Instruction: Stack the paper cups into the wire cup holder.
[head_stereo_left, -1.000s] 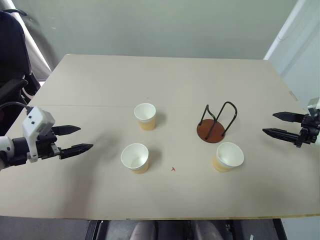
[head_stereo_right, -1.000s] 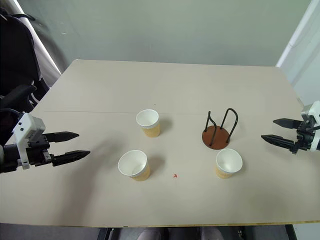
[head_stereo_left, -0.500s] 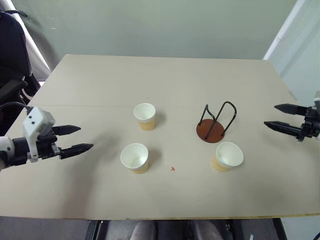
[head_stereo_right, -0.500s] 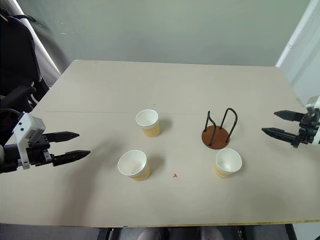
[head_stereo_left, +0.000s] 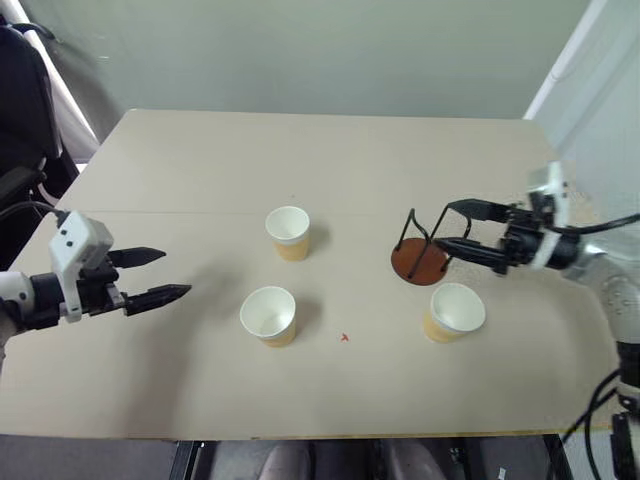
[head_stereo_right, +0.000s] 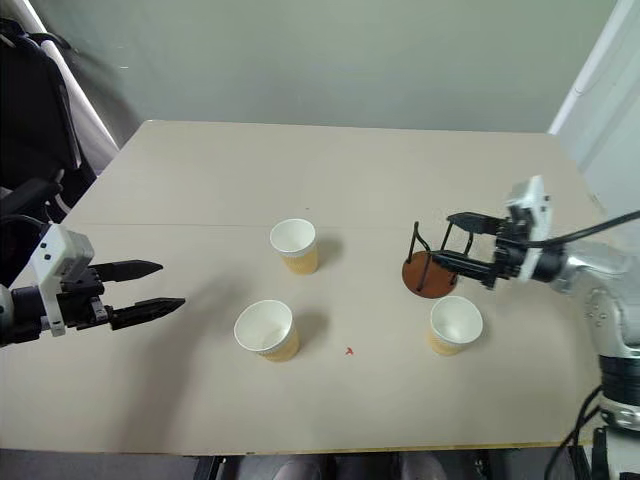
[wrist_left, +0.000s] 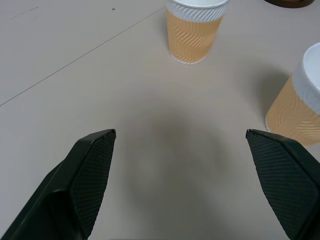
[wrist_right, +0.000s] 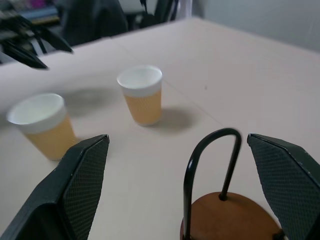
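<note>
Three paper cups stand upright on the table: one at the middle back (head_stereo_left: 288, 232), one in front of it (head_stereo_left: 269, 315), and one (head_stereo_left: 455, 312) just in front of the wire cup holder (head_stereo_left: 418, 262). The holder is empty, its black loops rising from a brown disc. My right gripper (head_stereo_left: 442, 226) is open and reaches in from the right, level with the holder's loops. In the right wrist view a loop (wrist_right: 210, 165) stands between its fingers. My left gripper (head_stereo_left: 176, 273) hovers open at the left, well away from the cups, holding nothing.
The beige table (head_stereo_left: 320, 160) has a thin seam across its middle and a small red mark (head_stereo_left: 345, 338) near the front. A dark chair (head_stereo_left: 25, 90) stands off its left back corner. The table's right edge lies close behind my right arm.
My right gripper has swung left from the table's right edge to the cup holder, still open. The left gripper and all three cups have stayed put.
</note>
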